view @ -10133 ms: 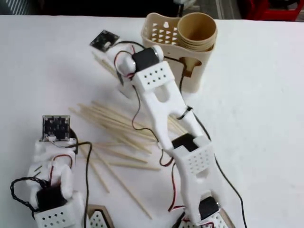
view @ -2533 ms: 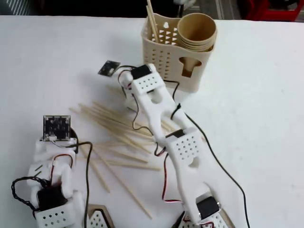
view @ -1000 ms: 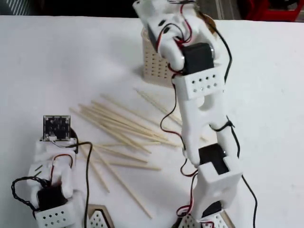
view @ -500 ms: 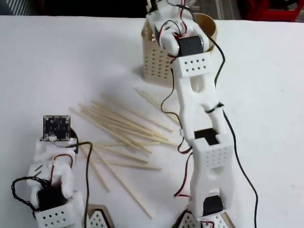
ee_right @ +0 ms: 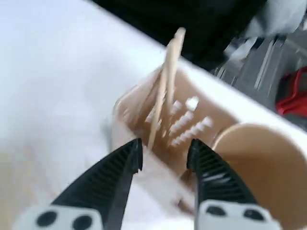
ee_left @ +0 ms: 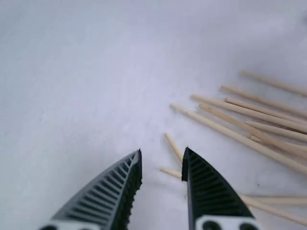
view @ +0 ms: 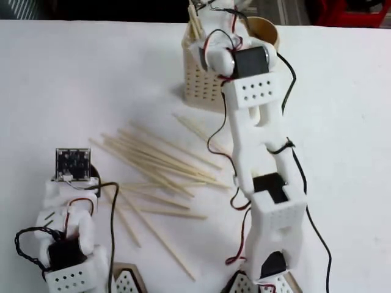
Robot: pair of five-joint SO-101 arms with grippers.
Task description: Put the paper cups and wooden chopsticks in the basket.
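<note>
The cups (ee_right: 254, 143) and a few chopsticks (ee_right: 168, 72) sat in the basket (view: 198, 85). Many loose chopsticks (view: 159, 162) lay outside. The right gripper (ee_right: 164, 148) was spread, empty.

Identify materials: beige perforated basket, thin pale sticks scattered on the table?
Beige perforated basket: likely moulded plastic, matte; uniform colour, regular holes. Thin pale sticks: look like bare wood or bamboo; light tan, straight, no gloss.

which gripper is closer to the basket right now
Right. The right gripper hangs open just above the basket, over the upright chopsticks inside it. The left gripper is far off, low over the table by the loose chopsticks.
</note>
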